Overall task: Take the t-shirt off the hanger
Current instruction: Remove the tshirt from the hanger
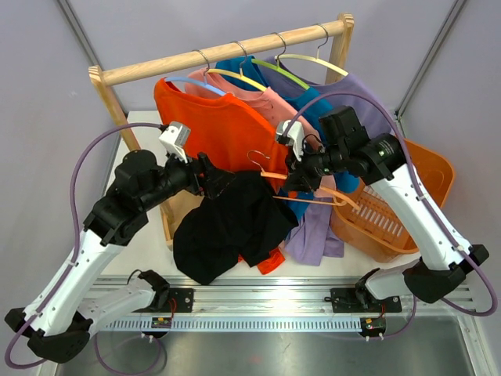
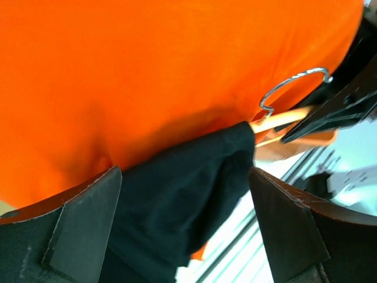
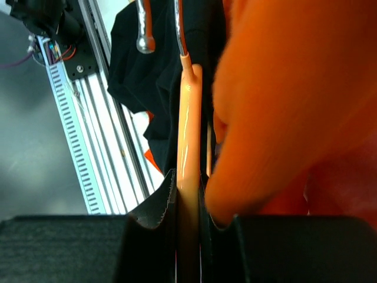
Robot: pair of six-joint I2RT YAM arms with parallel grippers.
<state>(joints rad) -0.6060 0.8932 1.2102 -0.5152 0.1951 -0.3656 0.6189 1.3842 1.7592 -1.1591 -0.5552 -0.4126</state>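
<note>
The left gripper (image 2: 184, 174) has its fingers spread wide, and a fold of the black cotton t-shirt (image 2: 177, 200) hangs loosely between them, one shoulder on the end of the peach plastic hanger (image 3: 188, 118). The right gripper (image 3: 188, 191) is clamped on that hanger's arm. An orange t-shirt (image 1: 207, 117) on the wooden rail (image 1: 219, 51) crowds close behind, and the orange slatted basket (image 1: 383, 219) stands to the right. The shirt's hem drapes onto the white table (image 1: 149, 262).

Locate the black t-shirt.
Top view, centre: the black t-shirt droops just below the orange t-shirt, its right end caught on the peach hanger.
</note>
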